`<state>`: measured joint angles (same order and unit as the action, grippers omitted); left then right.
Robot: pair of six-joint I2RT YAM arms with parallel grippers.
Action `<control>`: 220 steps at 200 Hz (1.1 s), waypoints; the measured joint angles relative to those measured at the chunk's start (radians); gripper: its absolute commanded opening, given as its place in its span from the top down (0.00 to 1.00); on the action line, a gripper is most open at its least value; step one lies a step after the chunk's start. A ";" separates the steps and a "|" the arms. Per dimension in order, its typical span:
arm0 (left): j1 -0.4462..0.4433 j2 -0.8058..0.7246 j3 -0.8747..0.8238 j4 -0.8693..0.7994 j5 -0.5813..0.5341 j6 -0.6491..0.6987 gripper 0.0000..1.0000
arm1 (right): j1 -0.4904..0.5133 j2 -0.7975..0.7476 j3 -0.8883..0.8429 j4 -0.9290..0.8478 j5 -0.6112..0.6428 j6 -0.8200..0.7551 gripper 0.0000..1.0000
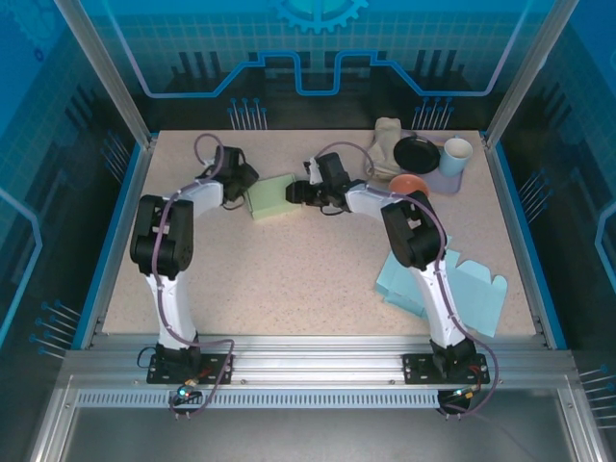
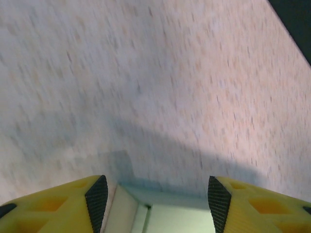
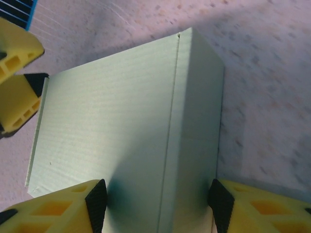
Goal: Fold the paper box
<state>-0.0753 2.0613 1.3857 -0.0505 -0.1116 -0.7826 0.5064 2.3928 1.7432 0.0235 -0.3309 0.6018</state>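
we may be gripping the paper box (image 1: 272, 196) with the left tool; the right tool is straddling its edge, grip we cannot tell, so squeezing risks crushing a wall.

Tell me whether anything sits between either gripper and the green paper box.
Nothing visible does. The left gripper and the right gripper are both at the green paper box, one at each end.

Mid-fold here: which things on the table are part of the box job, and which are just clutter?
Job:
green paper box
flat blue box blanks, probably next

Clutter:
white cloth
black lid
white cup
orange bowl
lavender tray
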 measured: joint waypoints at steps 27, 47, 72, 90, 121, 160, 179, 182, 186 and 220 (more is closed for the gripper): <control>0.081 0.071 0.079 -0.017 0.042 0.032 0.39 | 0.020 0.055 0.087 0.006 -0.014 0.040 0.36; 0.110 0.132 0.130 -0.032 0.075 0.053 0.37 | 0.043 0.070 0.102 0.040 -0.019 0.083 0.36; 0.111 0.148 0.177 -0.063 0.094 0.084 0.35 | 0.079 0.084 0.103 0.090 -0.030 0.134 0.36; 0.112 0.148 0.216 -0.084 0.090 0.111 0.32 | 0.097 0.087 0.102 0.103 -0.037 0.162 0.36; 0.121 0.115 0.236 -0.130 0.079 0.151 0.28 | 0.115 0.087 0.101 0.121 -0.052 0.177 0.36; 0.108 -0.067 0.172 -0.173 0.042 0.165 0.25 | 0.115 -0.043 -0.050 0.046 0.028 0.089 0.34; 0.083 -0.165 0.149 -0.197 -0.012 0.166 0.26 | 0.108 -0.200 -0.174 -0.031 0.106 0.039 0.32; 0.079 -0.177 0.147 -0.200 -0.022 0.166 0.25 | 0.108 -0.228 -0.196 -0.038 0.119 0.027 0.32; 0.069 -0.194 0.140 -0.200 -0.035 0.167 0.26 | 0.107 -0.270 -0.225 -0.048 0.143 0.019 0.32; -0.076 -0.327 -0.028 -0.164 -0.083 0.190 0.26 | 0.102 -0.668 -0.507 -0.137 0.366 -0.038 0.26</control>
<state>-0.1513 1.7340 1.3579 -0.2150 -0.1944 -0.5930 0.6083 1.7248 1.2362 -0.1131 0.0349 0.5636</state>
